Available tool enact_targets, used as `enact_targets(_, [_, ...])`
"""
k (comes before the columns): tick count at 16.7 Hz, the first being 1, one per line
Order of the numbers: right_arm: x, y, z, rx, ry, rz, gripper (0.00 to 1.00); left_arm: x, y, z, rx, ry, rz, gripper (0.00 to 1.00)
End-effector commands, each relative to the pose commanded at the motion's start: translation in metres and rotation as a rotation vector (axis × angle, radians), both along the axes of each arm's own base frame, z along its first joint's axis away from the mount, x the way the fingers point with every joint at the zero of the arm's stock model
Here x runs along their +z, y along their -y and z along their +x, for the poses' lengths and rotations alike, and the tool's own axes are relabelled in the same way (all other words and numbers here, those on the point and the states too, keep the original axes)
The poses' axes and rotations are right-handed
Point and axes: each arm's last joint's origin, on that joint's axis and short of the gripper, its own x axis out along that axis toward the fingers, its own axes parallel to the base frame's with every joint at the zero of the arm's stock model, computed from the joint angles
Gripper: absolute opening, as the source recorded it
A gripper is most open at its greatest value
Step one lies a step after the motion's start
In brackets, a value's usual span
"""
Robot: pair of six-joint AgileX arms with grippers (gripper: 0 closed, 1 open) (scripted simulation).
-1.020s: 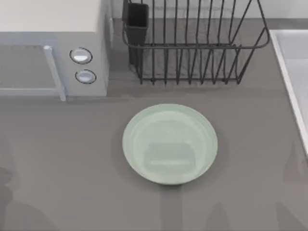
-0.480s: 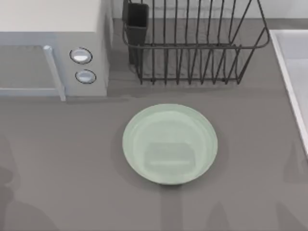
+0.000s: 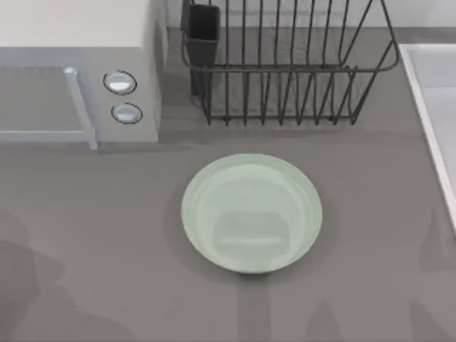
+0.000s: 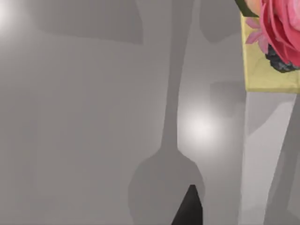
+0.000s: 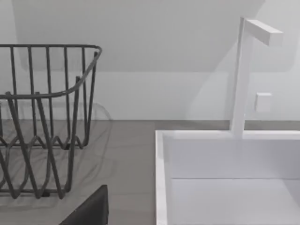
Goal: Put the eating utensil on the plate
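While the grey table (image 3: 85,214) spreads across the top view, its largest fixture is the white microwave (image 3: 71,43) at the far left corner, door handle toward the front and two round knobs (image 3: 120,83) on its right panel. At the right edge lies the white sink (image 3: 434,107); the right wrist view looks into its basin, with a square-cut white faucet (image 5: 243,75) rising behind it. Between microwave and sink, along the far edge, stands the dark wire dish rack (image 3: 285,71), a black cutlery holder (image 3: 204,32) fixed at its left end.

The plate (image 3: 251,214) – round, pale mint green, with a raised rim – sits flat near the middle of the table, in front of the rack and well apart from it, with nothing on it. Broad soft shadows fall over the table's near left corner.

Smaller things come from the wrist views. A yellow box (image 4: 267,70) holding pink flowers lies on the grey surface in the left wrist view. A dark tip of the left gripper (image 4: 188,208) juts in above that surface, over a round shadow. A dark tip of the right gripper (image 5: 89,211) shows near the rack and the sink's rim. For both grippers I cannot tell whether the jaws are spread or pressed together – too little of them is in sight.
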Motion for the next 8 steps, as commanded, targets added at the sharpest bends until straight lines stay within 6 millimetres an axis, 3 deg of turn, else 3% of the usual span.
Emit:
enact_targets(2, [0.0,0.0,0.0,0.0,0.0,0.0,1.0,0.0149,0.0007,-0.0012,0.003,0.016,0.01,0.0])
enact_targets(8, [0.0,0.0,0.0,0.0,0.0,0.0,1.0,0.0159,0.0028,0.0015,-0.003,0.013,0.01,0.0])
